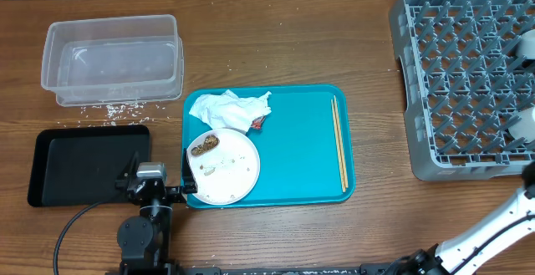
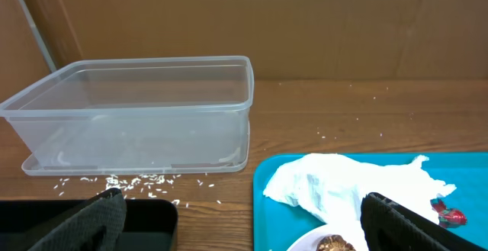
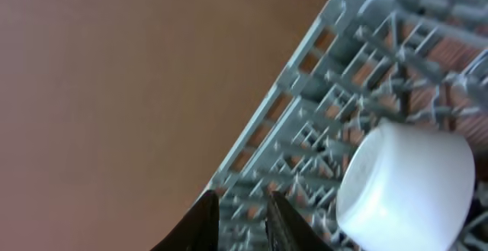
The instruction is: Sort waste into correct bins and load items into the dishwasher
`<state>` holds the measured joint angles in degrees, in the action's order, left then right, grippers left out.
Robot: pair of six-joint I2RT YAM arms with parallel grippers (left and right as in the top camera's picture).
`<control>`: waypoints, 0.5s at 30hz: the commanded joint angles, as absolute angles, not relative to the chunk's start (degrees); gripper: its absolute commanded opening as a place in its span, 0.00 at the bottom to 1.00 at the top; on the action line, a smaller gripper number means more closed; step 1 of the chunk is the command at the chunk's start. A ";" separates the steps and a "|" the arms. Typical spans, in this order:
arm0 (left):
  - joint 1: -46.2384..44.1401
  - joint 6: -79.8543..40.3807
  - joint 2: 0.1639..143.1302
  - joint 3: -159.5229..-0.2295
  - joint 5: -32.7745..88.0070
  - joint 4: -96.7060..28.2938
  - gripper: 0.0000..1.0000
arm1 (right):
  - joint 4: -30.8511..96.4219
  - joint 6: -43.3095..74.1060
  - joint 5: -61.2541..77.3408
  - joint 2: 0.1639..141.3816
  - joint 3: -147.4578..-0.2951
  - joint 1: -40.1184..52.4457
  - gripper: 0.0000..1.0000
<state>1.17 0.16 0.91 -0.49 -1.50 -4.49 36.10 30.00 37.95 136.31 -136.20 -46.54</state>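
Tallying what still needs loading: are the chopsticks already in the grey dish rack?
No, the chopsticks lie on the teal tray near its right edge, apart from the dish rack.

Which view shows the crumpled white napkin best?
Overhead: the whole napkin shows, lying on the teal tray. The left wrist view shows it nearer, but with its lower part hidden. The right wrist view misses it.
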 commanded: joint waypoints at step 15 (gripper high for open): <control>1.48 -0.19 0.36 -0.27 -0.99 -4.38 1.00 | 35.05 29.63 -11.88 142.30 -132.11 -33.67 0.18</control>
